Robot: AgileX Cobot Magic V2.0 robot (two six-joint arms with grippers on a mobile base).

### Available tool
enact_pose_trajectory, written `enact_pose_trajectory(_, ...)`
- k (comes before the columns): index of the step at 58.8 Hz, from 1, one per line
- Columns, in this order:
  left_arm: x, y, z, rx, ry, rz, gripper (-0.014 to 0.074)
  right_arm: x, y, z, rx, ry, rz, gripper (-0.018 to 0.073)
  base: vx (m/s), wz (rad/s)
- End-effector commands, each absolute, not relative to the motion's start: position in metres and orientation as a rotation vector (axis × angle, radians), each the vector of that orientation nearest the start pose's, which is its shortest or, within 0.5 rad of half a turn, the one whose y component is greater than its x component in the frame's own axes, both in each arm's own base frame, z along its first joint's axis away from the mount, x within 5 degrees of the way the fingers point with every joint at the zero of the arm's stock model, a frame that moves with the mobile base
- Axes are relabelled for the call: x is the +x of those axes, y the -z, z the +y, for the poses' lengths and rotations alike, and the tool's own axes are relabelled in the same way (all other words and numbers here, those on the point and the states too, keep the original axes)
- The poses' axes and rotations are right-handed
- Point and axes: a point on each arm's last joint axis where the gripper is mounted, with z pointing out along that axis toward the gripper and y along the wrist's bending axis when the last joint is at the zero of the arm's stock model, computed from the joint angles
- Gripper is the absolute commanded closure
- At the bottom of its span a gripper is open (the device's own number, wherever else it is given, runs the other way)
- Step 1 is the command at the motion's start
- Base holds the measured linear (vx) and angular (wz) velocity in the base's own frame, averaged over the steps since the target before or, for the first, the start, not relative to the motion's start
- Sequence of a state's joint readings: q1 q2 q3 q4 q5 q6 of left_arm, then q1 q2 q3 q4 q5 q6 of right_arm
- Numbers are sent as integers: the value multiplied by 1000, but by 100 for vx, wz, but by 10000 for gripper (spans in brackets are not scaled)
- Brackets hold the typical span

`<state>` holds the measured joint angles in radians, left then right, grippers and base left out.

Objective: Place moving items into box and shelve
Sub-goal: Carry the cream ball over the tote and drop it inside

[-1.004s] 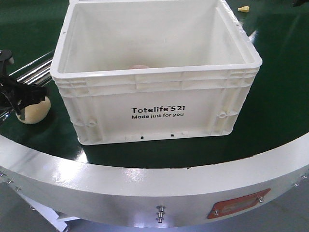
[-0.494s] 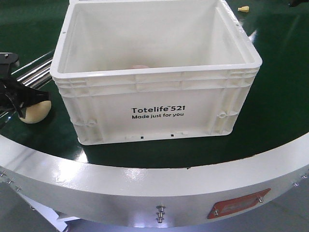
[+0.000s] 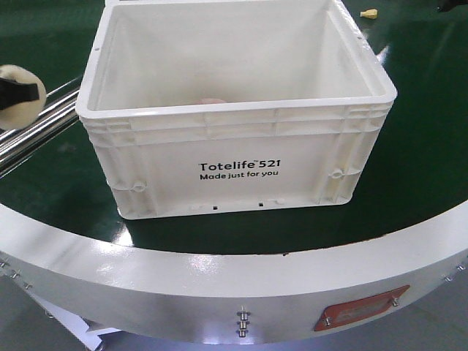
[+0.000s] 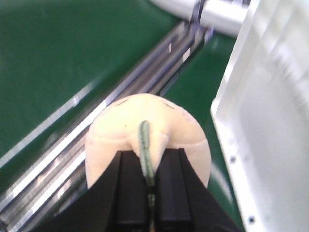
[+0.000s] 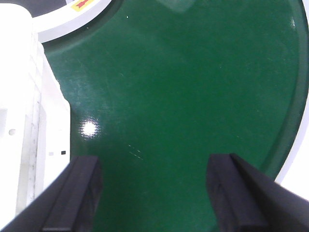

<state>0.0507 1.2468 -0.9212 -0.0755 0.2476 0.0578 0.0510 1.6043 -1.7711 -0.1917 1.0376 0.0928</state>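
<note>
The box (image 3: pixel 241 157) is a white ribbed crate with black print, standing mid-table on the green surface. A cream moving item (image 3: pixel 16 104) with a green strip hangs at the far left, about level with the box rim and off the table. My left gripper (image 4: pixel 149 169) is shut on that green strip; the cream moving item (image 4: pixel 145 128) fills the view just left of the box wall (image 4: pixel 270 121). A pinkish-brown moving item (image 3: pixel 212 100) peeks over the front rim, inside the box. My right gripper (image 5: pixel 154 193) is open over bare green surface, beside the box (image 5: pixel 19 121).
Shiny metal rails (image 3: pixel 36 135) run diagonally under the held item, also in the left wrist view as metal rails (image 4: pixel 87 145). A thick white curved rim (image 3: pixel 219 281) borders the table front. A small yellow piece (image 3: pixel 369 12) lies far back right.
My left gripper has lifted the cream item off the green surface, up and slightly left to about rim height. The box and the pinkish item stayed put.
</note>
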Motion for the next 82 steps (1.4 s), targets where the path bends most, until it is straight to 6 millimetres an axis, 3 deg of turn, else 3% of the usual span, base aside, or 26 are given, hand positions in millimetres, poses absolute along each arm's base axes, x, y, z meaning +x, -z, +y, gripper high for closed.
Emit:
enact_pose_trajectory(1, 253, -374, 11, -73, 9, 1788, 605, 338, -453, 0, 10, 179, 2216, 72, 0, 0)
enact_pose_trajectory(13, 210, -422, 6, -182, 156, 1523, 605, 338, -452, 2, 16, 143, 2227, 104, 0, 0)
enact_pose_trajectory(19, 206, -433, -8, -135, 224, 1534, 604, 338, -452, 4, 18, 121, 2226, 111, 0, 0)
enact_pose_trajectory(34, 226, -450, -51, 18, 374, 1579, 603, 338, -452, 9, 24, 43, 2232, 113, 0, 0)
enact_pose_trajectory(50, 265, -430, -82, 94, 427, 1718, 577, 337, -451, 17, -55, -42, 2237, 113, 0, 0)
enact_pose_trajectory(54, 272, -428, -89, 107, 439, 1728, 543, 337, -451, 17, -59, -46, 2237, 113, 0, 0)
enact_pose_trajectory(55, 283, -428, -102, 121, 471, 1729, 406, 337, -451, 17, -59, -46, 2237, 113, 0, 0)
enact_pose_trajectory(68, 302, -420, -116, 125, 501, 1758, 75, 337, -451, 18, -66, -50, 2237, 113, 0, 0)
enact_pose_trajectory(75, 309, -409, -120, 114, 515, 1806, -13, 337, -451, 18, -65, -51, 2237, 113, 0, 0)
enact_pose_trajectory(82, 309, -410, -120, 88, 542, 1799, -7, 337, -451, 19, -63, -69, 2237, 113, 0, 0)
